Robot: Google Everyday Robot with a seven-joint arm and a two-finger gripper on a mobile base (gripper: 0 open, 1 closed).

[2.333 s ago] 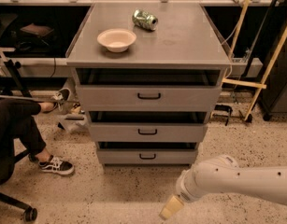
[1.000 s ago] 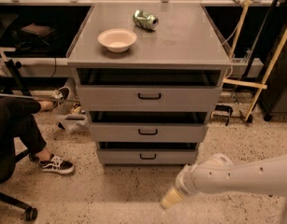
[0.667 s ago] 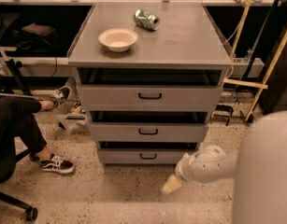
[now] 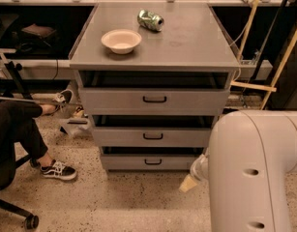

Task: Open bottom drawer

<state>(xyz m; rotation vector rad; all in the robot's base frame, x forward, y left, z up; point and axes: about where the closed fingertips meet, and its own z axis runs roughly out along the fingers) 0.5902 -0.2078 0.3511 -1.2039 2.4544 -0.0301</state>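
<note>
The grey three-drawer cabinet (image 4: 155, 57) stands in the middle of the camera view. The bottom drawer (image 4: 153, 162) is its lowest, narrowest front, with a small black bar handle (image 4: 153, 162), and looks pushed in. My gripper (image 4: 190, 181) shows as a tan tip low over the floor, just below the bottom drawer's right end and below handle height. My white arm (image 4: 254, 173) fills the lower right and hides the rest of the gripper.
A white bowl (image 4: 121, 40) and a crushed green can (image 4: 150, 20) lie on the cabinet top. A seated person's leg and sneaker (image 4: 58, 170) are at the left, with a chair caster (image 4: 31, 221). Wooden sticks (image 4: 278, 62) lean at the right.
My arm has swung in closer to the camera and now covers the lower right. The gripper tip has moved down and toward the bottom drawer's right end. The drawers have not moved.
</note>
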